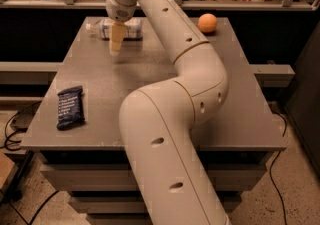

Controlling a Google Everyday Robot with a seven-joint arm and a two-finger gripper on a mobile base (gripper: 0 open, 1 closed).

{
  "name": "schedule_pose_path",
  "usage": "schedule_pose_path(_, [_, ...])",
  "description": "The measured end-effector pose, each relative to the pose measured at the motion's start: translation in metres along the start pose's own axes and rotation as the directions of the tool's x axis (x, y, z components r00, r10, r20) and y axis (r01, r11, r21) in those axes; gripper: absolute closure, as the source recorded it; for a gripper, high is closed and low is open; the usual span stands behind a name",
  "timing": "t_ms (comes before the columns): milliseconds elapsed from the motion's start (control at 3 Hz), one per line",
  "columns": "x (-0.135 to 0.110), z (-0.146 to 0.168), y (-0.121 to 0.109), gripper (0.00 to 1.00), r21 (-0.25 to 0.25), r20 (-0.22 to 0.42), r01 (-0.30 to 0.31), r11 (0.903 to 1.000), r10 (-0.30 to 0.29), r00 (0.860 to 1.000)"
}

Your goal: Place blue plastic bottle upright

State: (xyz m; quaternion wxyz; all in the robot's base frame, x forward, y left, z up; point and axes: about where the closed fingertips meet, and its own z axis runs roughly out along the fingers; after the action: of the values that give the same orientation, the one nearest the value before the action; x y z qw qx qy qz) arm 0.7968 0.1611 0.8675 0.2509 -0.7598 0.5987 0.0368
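Note:
The blue plastic bottle (101, 28) lies on its side at the far left of the grey table (150, 69), with its white cap pointing left. My gripper (116, 45) hangs from the long cream arm just in front of the bottle's middle and points down at the table. It covers part of the bottle's body. From this angle I cannot make out whether it touches the bottle.
An orange ball (207, 22) rests at the far right of the table. A flat dark blue snack wrapper (70, 107) lies near the front left edge. The arm's large elbow (170, 134) fills the front middle. Shelves with goods stand behind the table.

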Motion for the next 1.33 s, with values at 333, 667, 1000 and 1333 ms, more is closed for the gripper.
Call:
schedule_pose_path(333, [-0.0001, 0.0032, 0.0016, 0.00, -0.010, 0.011, -0.008, 0.9999, 0.008, 1.000])
schedule_pose_path(667, [0.0013, 0.0051, 0.0032, 0.00, -0.018, 0.023, -0.019, 0.9997, 0.019, 1.000])
schedule_pose_path(1000, [0.0034, 0.0078, 0.0070, 0.18, -0.036, 0.038, -0.031, 0.9989, 0.032, 0.999])
schedule_pose_path(1333, [0.0048, 0.0116, 0.0101, 0.42, -0.051, 0.049, -0.038, 0.9980, 0.040, 0.998])
